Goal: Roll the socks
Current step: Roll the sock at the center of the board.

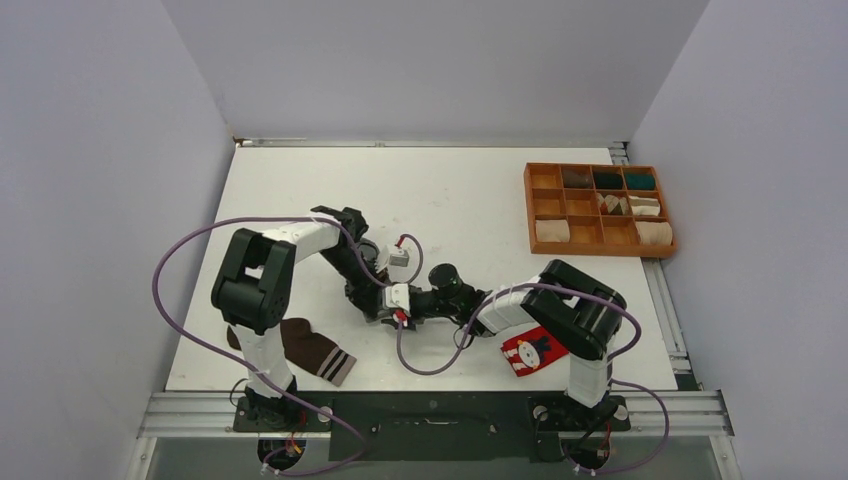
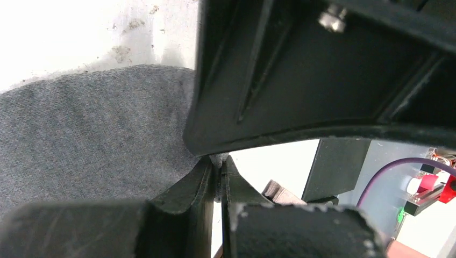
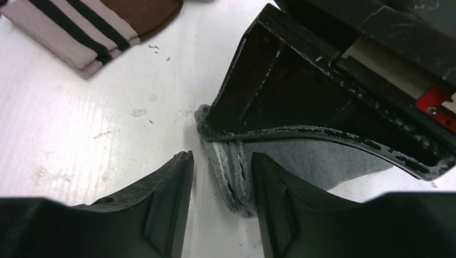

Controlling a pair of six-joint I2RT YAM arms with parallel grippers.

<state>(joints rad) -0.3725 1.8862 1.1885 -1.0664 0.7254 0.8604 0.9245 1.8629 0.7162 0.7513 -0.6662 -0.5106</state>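
Grey sock (image 3: 322, 161): from above, hidden beneath both my arms.
Brown sock (image 1: 315, 350): crossed by my left arm (image 1: 255, 285) near its nine o'clock end.
Red sock (image 1: 528, 352): one o'clock corner under my right arm (image 1: 585, 315).
Tray (image 1: 528, 205) contents: socks of several colours.

Bright, even light with soft shadows; near parts of wrist views blur.
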